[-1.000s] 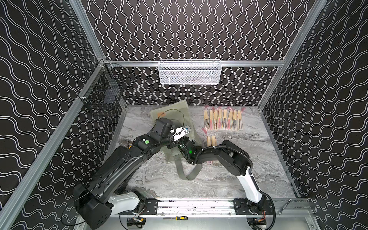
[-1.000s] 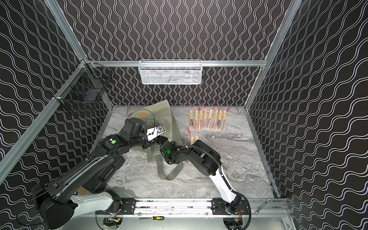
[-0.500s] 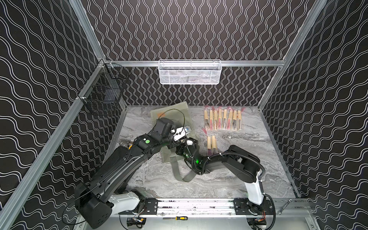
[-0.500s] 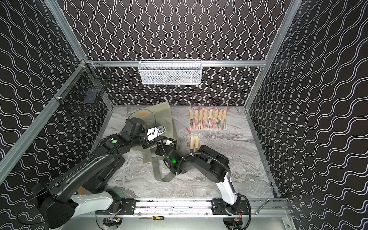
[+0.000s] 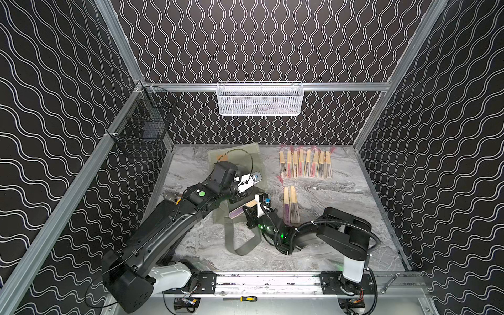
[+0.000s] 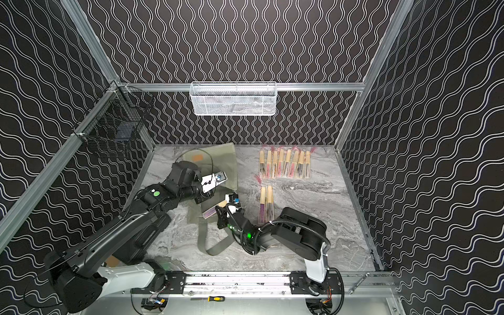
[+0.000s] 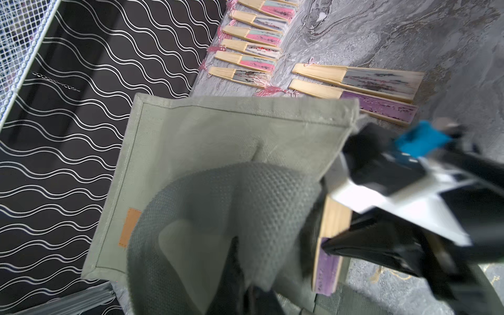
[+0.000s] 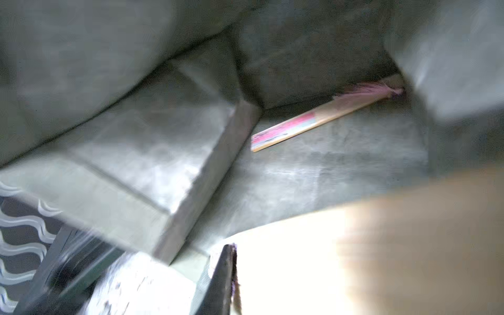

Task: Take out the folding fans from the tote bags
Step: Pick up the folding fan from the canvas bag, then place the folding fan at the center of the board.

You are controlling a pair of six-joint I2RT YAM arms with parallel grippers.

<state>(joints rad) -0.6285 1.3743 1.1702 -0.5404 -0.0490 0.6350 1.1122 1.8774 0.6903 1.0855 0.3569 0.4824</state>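
Note:
The grey-green tote bag lies flat at the back left, with its mouth toward the front. My left gripper is shut on the bag's upper rim and strap, lifting the mouth open. My right gripper is shut on a purple folding fan, which sticks out of the mouth. One dark finger presses on its pale wood. A pink fan lies deep inside the bag. Several fans lie in a row at the back, and two fans lie nearer.
A white mesh basket hangs on the back wall and a black wire basket on the left wall. The bag's long strap loops over the marble toward the front. A screwdriver lies on the front rail.
My right gripper has drawn back toward the front with the purple fan, which now shows outside the bag's mouth. The left gripper keeps its hold in the same place.

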